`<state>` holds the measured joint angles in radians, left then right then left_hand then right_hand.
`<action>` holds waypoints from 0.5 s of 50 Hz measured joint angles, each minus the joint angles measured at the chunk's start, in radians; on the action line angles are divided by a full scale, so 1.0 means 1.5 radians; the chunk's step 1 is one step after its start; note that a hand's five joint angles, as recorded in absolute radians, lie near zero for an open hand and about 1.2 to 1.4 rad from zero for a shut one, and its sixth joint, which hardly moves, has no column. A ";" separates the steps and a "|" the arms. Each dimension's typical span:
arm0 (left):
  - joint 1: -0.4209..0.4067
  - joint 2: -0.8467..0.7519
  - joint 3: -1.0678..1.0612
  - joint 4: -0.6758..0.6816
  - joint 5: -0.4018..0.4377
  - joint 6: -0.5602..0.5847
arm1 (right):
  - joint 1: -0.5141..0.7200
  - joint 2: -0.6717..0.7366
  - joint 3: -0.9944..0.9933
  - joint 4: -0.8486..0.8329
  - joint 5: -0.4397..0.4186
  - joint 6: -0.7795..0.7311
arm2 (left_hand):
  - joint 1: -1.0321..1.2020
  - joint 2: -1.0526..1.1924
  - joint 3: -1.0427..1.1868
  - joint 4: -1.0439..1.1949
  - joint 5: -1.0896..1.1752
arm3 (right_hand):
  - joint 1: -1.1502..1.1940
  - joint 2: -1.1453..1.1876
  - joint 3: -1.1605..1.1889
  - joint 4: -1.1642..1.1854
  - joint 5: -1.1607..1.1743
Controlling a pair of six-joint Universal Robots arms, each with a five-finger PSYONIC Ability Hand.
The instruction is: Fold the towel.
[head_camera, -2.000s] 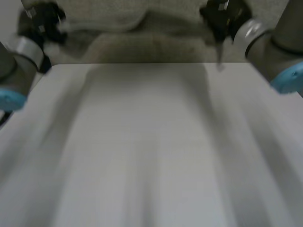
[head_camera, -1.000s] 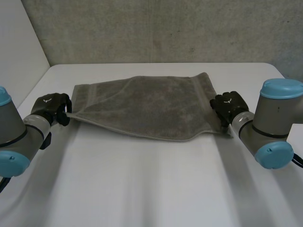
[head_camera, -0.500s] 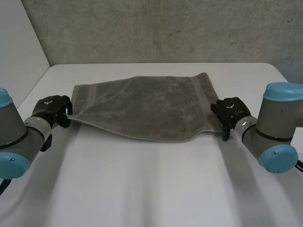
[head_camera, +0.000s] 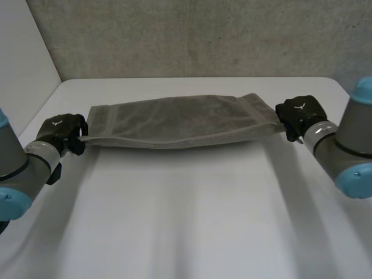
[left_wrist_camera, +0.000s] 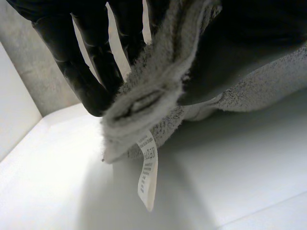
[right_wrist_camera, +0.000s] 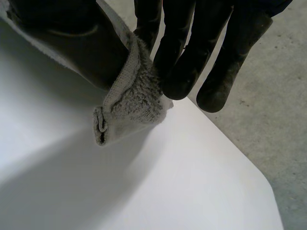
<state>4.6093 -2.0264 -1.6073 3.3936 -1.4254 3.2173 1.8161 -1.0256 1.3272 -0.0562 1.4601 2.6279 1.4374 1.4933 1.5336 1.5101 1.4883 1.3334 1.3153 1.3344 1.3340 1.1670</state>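
Head view: grey towel (head_camera: 174,122) hangs stretched between both hands over the far half of the white table (head_camera: 186,232), left hand (head_camera: 61,131) on one end, right hand (head_camera: 299,113) on the other

Left wrist view: fingers (left_wrist_camera: 91,72) clamped on a towel corner, white label (left_wrist_camera: 147,175) dangling below

Right wrist view: fingers (right_wrist_camera: 184,57) pinching the opposite corner

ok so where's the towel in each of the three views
Head view: the grey towel is stretched between the left hand and the right hand.
Left wrist view: its bunched end is pinched in the left hand's fingers, with a white label hanging from it.
Right wrist view: one corner is pinched at the right hand's fingertips.
Shared landmark: the white table beneath it.
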 measured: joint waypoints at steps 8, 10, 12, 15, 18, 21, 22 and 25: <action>0.031 0.112 -0.079 -0.043 0.064 0.007 | -0.051 -0.054 0.069 0.171 -0.052 -0.183 | 0.000 0.000 0.000 0.000 0.000 | 0.000 0.000 0.000 0.000 0.000; 0.043 0.146 -0.105 -0.070 0.083 0.011 | -0.069 -0.065 0.091 0.211 -0.067 -0.234 | 0.000 0.000 0.000 0.000 0.000 | 0.000 0.000 0.000 0.000 0.000; 0.057 0.178 -0.131 -0.101 0.102 0.018 | -0.090 -0.083 0.112 0.248 -0.083 -0.275 | 0.000 0.000 0.000 0.000 0.000 | 0.000 0.000 0.000 0.000 0.000; 0.082 0.231 -0.175 -0.154 0.138 0.046 | -0.136 -0.133 0.143 0.309 -0.122 -0.322 | 0.000 0.000 0.000 0.000 0.000 | 0.000 0.000 0.000 0.000 0.000; 0.121 0.297 -0.230 -0.218 0.183 0.111 | -0.191 -0.202 0.164 0.367 -0.184 -0.344 | 0.000 0.000 0.000 0.000 0.000 | 0.000 0.000 0.000 0.000 0.000; 0.159 0.351 -0.274 -0.266 0.218 0.182 | -0.244 -0.265 0.172 0.419 -0.259 -0.350 | 0.000 0.000 0.000 0.000 0.000 | 0.000 0.000 0.000 0.000 0.000; 0.175 0.370 -0.288 -0.282 0.231 0.211 | -0.265 -0.287 0.172 0.438 -0.291 -0.351 | 0.000 0.000 0.000 0.000 0.000 | 0.000 0.000 0.000 0.000 0.000; 0.208 0.402 -0.312 -0.309 0.256 0.271 | -0.309 -0.324 0.172 0.476 -0.360 -0.353 | 0.000 0.000 0.000 0.000 0.000 | 0.000 0.000 0.000 0.000 0.000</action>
<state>4.9220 -1.4231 -2.0750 2.9296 -1.0417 3.6234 1.3524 -1.5118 1.5856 0.6571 0.9199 2.0980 1.4373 1.4933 1.5339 1.5101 1.4883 1.3338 1.3153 1.3346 1.3342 1.1670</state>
